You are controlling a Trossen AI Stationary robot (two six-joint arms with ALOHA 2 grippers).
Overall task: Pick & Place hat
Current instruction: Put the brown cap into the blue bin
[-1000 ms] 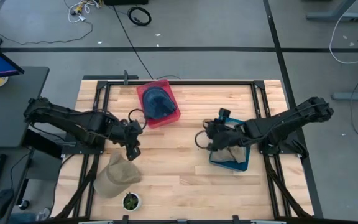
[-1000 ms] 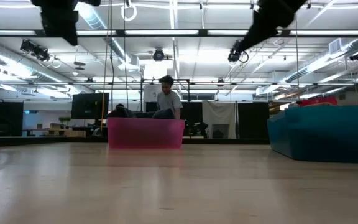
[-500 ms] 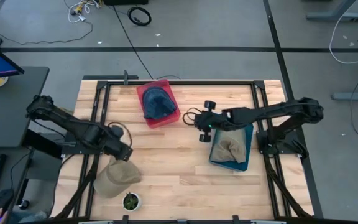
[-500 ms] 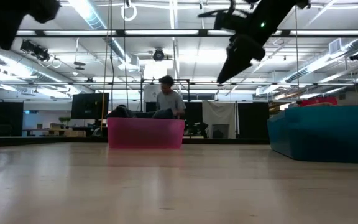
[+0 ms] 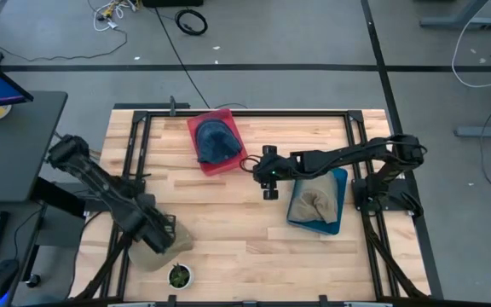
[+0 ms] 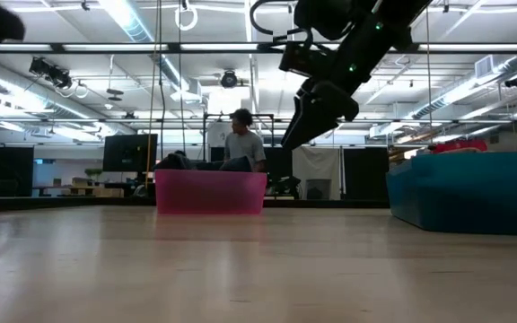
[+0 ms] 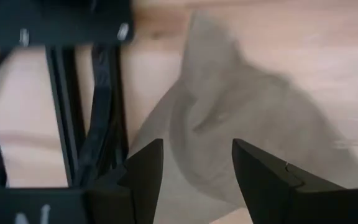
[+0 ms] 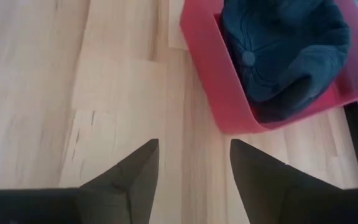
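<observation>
A tan hat (image 5: 146, 256) lies on the table at the near left, by its edge. My left gripper (image 5: 165, 234) hangs open above this hat (image 7: 247, 130), its fingers well clear of it. A dark blue hat (image 5: 216, 141) lies in the red bin (image 5: 228, 163) at the far middle. Another tan hat (image 5: 313, 203) sits in the teal bin (image 5: 335, 223) on the right. My right gripper (image 5: 268, 176) is open in the air between the two bins, above bare table (image 8: 194, 168), with the red bin (image 8: 213, 81) just ahead.
A small potted plant (image 5: 178, 275) stands at the near edge, just right of the tan hat. Black frame rails (image 5: 135, 153) run along the table's sides. A person (image 6: 243, 144) stands in the room behind the red bin (image 6: 210, 191).
My left gripper has swung from the table's middle left toward the near edge and now stands over the tan hat. My right gripper has left the teal bin, going left and a little toward the far edge toward the red bin, and has come lower.
</observation>
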